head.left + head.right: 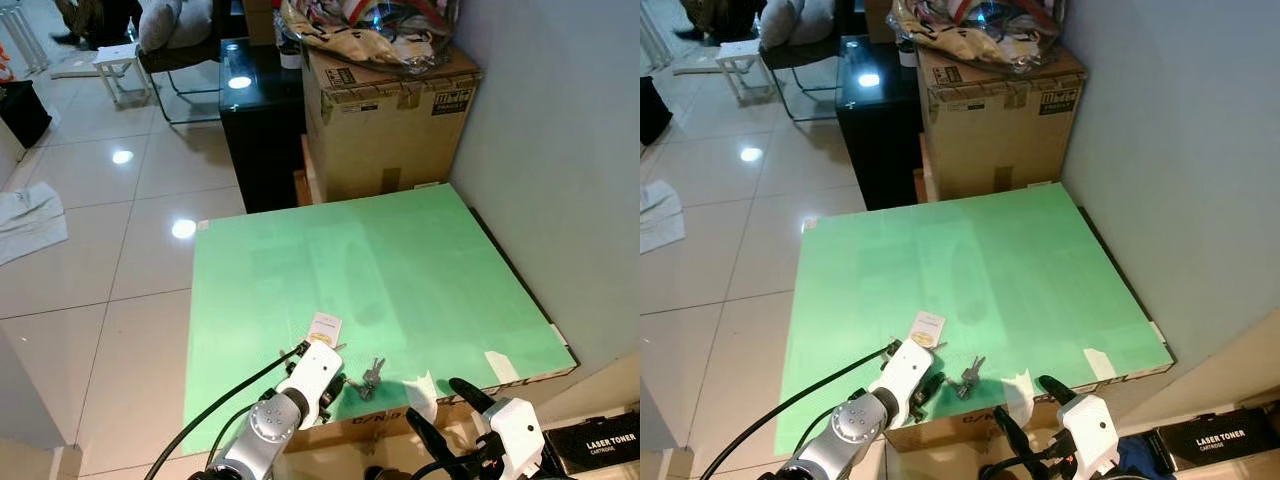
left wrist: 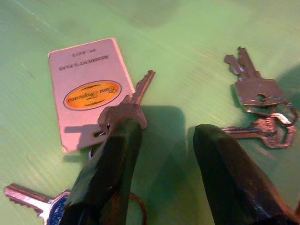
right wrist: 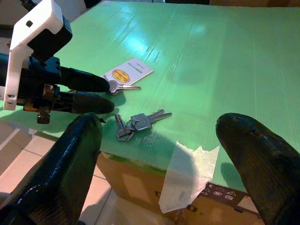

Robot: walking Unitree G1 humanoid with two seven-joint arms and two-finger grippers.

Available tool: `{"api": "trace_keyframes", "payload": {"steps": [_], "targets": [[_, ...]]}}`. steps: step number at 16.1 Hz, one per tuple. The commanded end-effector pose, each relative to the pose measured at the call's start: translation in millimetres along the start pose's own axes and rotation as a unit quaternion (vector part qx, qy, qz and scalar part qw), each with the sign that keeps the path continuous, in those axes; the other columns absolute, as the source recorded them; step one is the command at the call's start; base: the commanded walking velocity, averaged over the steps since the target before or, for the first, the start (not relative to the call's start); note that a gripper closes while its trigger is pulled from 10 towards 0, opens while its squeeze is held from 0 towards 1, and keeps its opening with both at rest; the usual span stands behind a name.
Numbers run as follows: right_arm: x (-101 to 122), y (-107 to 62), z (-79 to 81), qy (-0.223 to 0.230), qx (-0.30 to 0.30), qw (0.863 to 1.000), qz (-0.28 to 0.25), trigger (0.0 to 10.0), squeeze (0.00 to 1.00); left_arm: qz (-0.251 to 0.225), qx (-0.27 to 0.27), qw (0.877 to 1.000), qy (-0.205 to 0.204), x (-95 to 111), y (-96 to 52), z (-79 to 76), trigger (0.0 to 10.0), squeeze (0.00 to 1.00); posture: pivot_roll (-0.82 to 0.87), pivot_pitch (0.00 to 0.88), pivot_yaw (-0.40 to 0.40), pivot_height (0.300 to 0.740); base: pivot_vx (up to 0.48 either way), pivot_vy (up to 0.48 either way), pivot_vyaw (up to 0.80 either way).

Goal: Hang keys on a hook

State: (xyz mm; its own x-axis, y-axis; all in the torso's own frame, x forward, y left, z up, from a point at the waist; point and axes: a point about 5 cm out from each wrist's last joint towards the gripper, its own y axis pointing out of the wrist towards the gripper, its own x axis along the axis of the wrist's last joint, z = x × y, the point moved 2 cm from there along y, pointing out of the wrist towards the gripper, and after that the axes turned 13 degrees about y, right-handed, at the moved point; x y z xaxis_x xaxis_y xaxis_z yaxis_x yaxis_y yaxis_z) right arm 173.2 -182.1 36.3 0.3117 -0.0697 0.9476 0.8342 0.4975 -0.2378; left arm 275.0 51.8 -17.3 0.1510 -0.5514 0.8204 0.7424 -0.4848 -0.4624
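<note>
- The left gripper (image 1: 333, 388) hovered low over the near edge of the green board (image 1: 400, 270), fingers parted, gripping nothing.
- A white tag with keys (image 2: 89, 89) lay just beyond its fingertips; a second bunch of keys (image 1: 371, 377) lay to the right.
- The right gripper (image 3: 159, 140) hung wide open and empty off the near edge.

bright indoor light, glare spots on floor tiles (image 1: 183, 228)
</note>
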Motion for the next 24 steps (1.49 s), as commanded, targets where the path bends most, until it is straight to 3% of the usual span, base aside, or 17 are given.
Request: {"api": "trace_keyframes", "payload": {"steps": [1, 10, 17, 19, 24], "targets": [[1.2, -1.5, 3.3, 0.001, 0.008, 1.000, 0.003, 10.0, 1.00, 0.007, 0.009, 1.000, -0.002, -4.9, -1.3, 4.4, 10.0, 0.00, -0.31, 0.164, 0.060, 0.736, 0.000, 0.000, 0.00], [0.6, -4.2, 4.4, 0.002, 0.008, 1.000, 0.008, 10.0, 1.00, -0.014, 0.033, 0.999, -0.010, 5.5, 2.1, 15.9, 10.0, 0.00, -0.31, 0.169, 0.060, 0.736, 0.000, 0.000, 0.00], [-0.5, -6.1, 5.6, 0.004, 0.008, 1.000, 0.014, 10.0, 1.00, 0.034, -0.008, 0.999, 0.002, 9.3, 16.6, -4.1, 10.0, 0.00, -0.32, 0.170, 0.060, 0.736, 0.000, 0.000, 0.00], [-1.0, -6.4, 6.4, 0.004, 0.007, 1.000, 0.015, 10.0, 1.00, 0.038, -0.011, 0.999, -0.002, 6.8, 16.0, -4.4, 10.0, 0.00, -0.32, 0.170, 0.062, 0.736, 0.000, 0.000, 0.00], [-2.6, -7.9, 9.6, 0.007, 0.003, 1.000, 0.019, 10.0, 1.00, 0.017, -0.016, 0.999, -0.038, -2.5, -1.6, 2.8, 10.0, 0.00, -0.31, 0.177, 0.074, 0.736, 0.000, 0.000, 0.00]]}}
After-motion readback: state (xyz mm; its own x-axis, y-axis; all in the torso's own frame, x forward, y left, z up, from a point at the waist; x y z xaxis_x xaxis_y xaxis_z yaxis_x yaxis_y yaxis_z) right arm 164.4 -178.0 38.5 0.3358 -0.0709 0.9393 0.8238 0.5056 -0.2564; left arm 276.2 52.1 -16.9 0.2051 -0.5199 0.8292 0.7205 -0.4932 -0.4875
